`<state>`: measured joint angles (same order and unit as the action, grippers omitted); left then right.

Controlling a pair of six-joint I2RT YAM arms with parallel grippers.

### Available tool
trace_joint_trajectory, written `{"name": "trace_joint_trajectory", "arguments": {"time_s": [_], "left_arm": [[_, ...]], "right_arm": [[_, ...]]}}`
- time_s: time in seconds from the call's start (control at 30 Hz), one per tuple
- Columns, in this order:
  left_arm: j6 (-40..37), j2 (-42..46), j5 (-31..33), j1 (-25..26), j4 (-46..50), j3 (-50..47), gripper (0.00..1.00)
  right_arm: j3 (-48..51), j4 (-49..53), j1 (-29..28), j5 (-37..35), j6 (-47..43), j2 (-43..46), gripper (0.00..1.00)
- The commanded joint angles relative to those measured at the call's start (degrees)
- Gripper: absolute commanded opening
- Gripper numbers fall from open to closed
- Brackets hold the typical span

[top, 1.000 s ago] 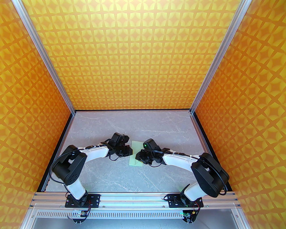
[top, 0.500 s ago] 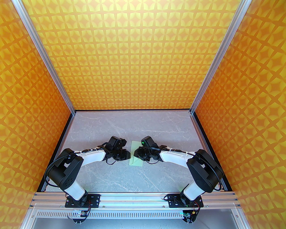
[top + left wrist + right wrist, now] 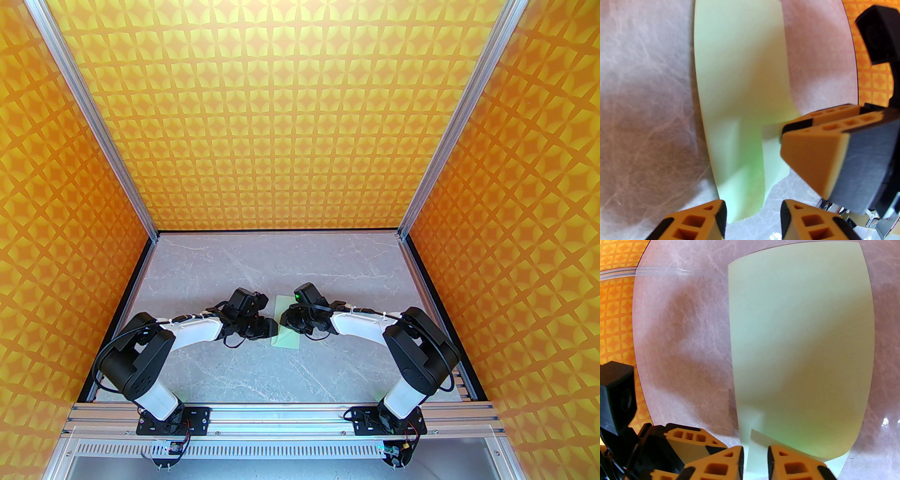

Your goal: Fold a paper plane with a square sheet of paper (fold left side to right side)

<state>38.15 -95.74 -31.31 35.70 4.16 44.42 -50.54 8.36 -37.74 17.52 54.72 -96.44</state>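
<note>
Mint paper [image 3: 287,323], half-folded, mid-table

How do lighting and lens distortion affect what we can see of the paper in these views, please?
Top view: even light, the paper small but sharp. Left wrist view: its straight edges bow outward, right gripper soft-focused. Right wrist view: similar bowing, a diagonal shadow across the sheet, glare on the table.

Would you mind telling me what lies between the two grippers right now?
In the top view, the folded green paper lies on the table between the left gripper and the right gripper; nothing else sits there.
</note>
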Motion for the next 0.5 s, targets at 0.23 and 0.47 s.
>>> {"name": "trace_joint_trajectory", "arguments": {"time_s": [0.23,0.47], "left_arm": [[-2.2,-2.9,-0.4,1.2,-0.9,2.4,0.51],[-2.0,-3.3,0.4,1.3,-0.3,2.7,0.46]], "right_arm": [[-1.6,1.2,0.6,-0.6,-1.1,-1.1,0.24],[-1.4,1.1,0.6,-0.5,-1.2,-1.3,0.24]]}}
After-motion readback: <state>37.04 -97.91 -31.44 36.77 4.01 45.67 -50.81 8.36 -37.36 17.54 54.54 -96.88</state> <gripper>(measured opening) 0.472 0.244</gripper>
